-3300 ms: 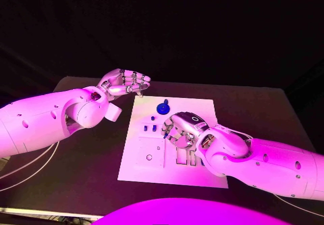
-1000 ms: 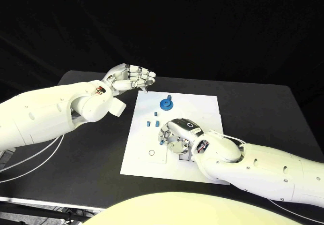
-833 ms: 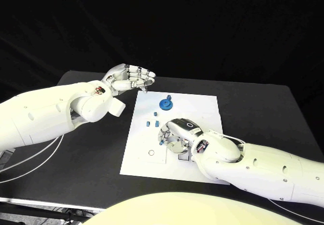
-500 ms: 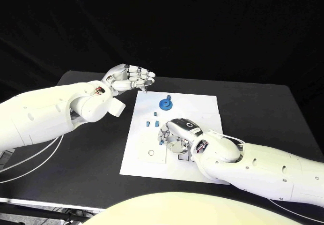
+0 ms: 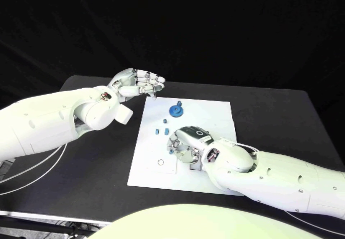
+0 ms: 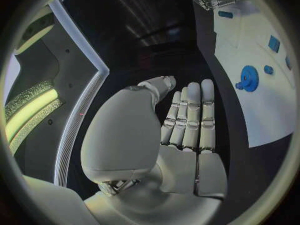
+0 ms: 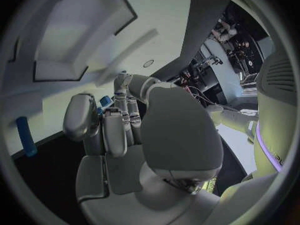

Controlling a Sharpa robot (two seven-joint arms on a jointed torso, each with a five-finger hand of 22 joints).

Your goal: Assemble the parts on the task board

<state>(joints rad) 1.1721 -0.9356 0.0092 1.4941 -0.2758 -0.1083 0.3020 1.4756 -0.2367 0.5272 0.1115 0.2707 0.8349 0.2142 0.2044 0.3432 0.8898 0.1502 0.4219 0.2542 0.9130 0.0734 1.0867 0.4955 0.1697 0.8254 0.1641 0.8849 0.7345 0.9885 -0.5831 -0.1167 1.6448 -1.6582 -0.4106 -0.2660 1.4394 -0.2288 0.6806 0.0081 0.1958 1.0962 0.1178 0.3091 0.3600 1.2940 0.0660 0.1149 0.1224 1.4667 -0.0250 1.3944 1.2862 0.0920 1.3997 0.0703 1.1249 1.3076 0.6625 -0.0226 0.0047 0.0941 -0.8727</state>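
Right hand (image 5: 188,144) over the middle of the task board (image 5: 216,112), fingers curled down toward it. A small blue part (image 7: 105,101) shows between the fingertips in the right wrist view; it looks pinched there, though the grip itself is partly hidden. Judged step: seating that part into a recess in the board.

To do it well: keep the pinch light, hold the part upright over its slot, press straight down. Do not drag sideways. Two loose small blue pieces (image 5: 162,131) lie just at 10 o'clock of the hand, and a knock would scatter them. Free the fingers only once the part stands on its own.

Left hand (image 5: 136,84) hovers at the board's 11 o'clock corner, off the plate. Fingers are extended, and the left wrist view shows nothing in them. Part open, holding nothing, touching no part.

Blue gear (image 5: 176,110) sits on the board toward 12 o'clock, well apart from the right hand, with a smaller blue piece (image 5: 165,120) just at its 7 o'clock. A blue peg (image 7: 24,135) lies loose on the board beside the right hand. Several parts remain unplaced; task reads as early to midway.
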